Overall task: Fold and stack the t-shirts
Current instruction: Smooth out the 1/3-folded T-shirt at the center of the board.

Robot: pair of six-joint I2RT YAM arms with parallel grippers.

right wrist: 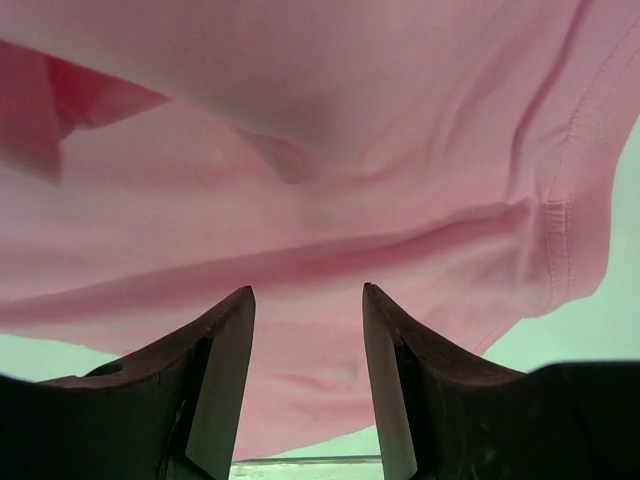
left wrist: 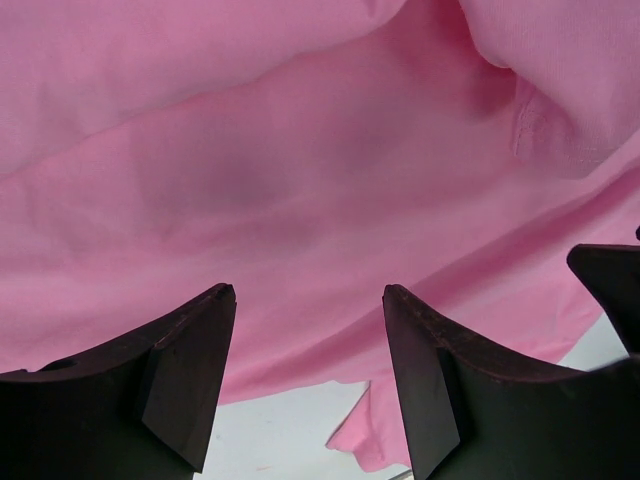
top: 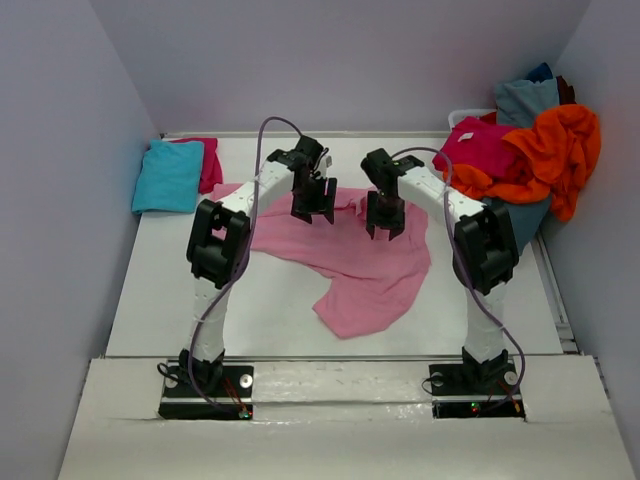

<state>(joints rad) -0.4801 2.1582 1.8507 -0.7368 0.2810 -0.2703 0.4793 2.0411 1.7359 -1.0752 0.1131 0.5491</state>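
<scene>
The light pink t-shirt (top: 365, 262) is lying rumpled and half spread at the middle of the white desk (top: 270, 310). The left end effector (top: 313, 217) and right end effector (top: 384, 233) are hanging over it, fingers apart, possibly brushing the cloth. A folded turquoise t-shirt (top: 168, 175) is sitting at upper left and an orange t-shirt (top: 560, 150) is heaping at upper right, with pale walls (top: 60, 150) enclosing the desk.

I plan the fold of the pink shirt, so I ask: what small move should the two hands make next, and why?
Probably lower both hands and pinch the cloth. The left hand and the right hand hang open over the light pink t-shirt, holding nothing, and it lies crumpled and unfolded on the table.
</scene>
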